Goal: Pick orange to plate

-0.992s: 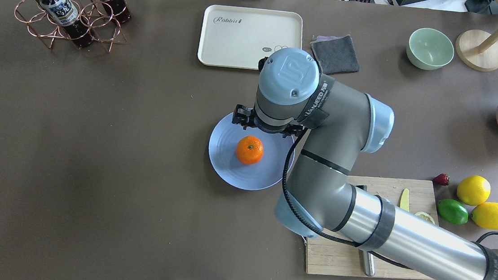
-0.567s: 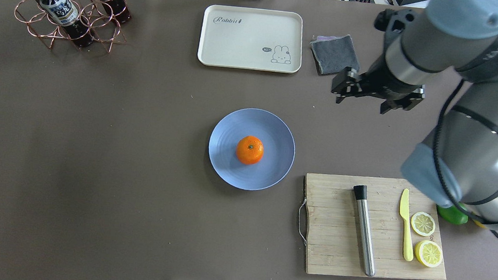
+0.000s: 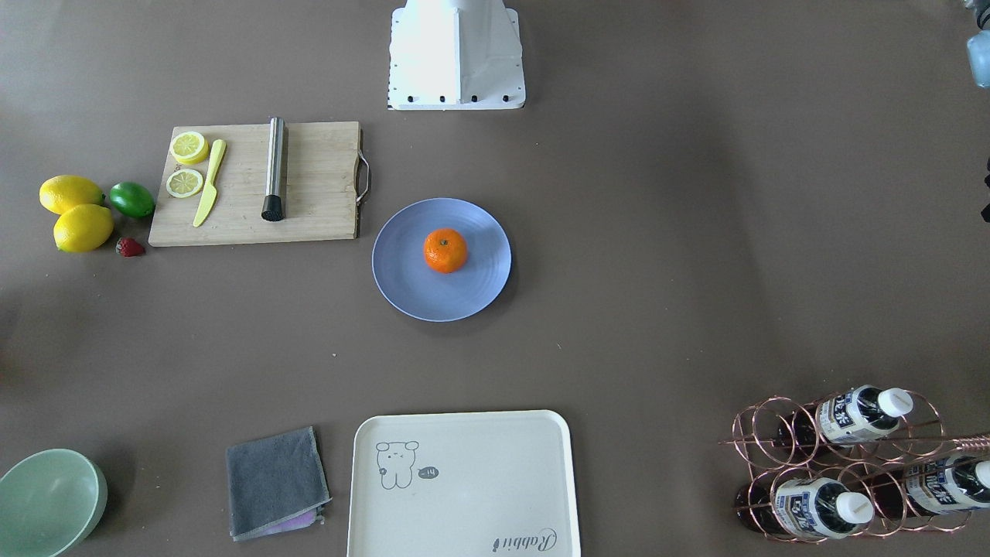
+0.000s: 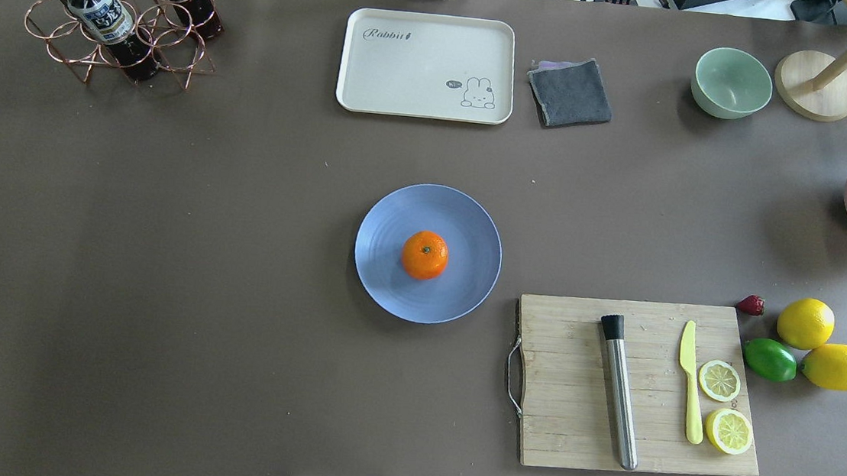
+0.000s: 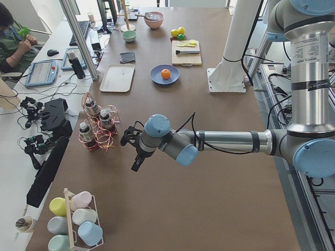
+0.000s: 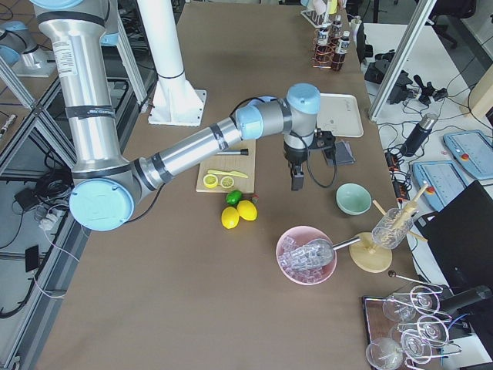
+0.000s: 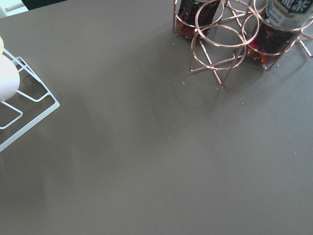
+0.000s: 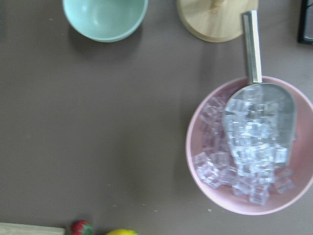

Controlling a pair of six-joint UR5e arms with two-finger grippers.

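The orange [image 4: 424,255] rests in the middle of the pale-blue plate [image 4: 383,261] at the table's centre, stem dot up; the front-facing view shows the same orange [image 3: 445,250] on the plate [image 3: 408,285]. Nothing touches it. Neither gripper appears in the overhead or front-facing view. In the exterior right view my right gripper [image 6: 296,183] hangs over bare table between the cutting board and the mint bowl. My left gripper [image 5: 135,163] shows only in the exterior left view, beside the bottle rack. The left one is open; I cannot tell whether the right one is open or shut.
A wooden cutting board [image 4: 571,389] with a metal rod, yellow knife and lemon slices lies right of the plate. Lemons [image 4: 805,323], a lime [image 4: 769,359], a mint bowl [image 4: 731,82], a pink ice bowl [image 8: 249,147], a cream tray [image 4: 425,65], a grey cloth and a bottle rack [image 4: 117,19] ring the table.
My right arm has swung from over the plate off to the right and left the overhead view. The orange has stayed still on the plate.
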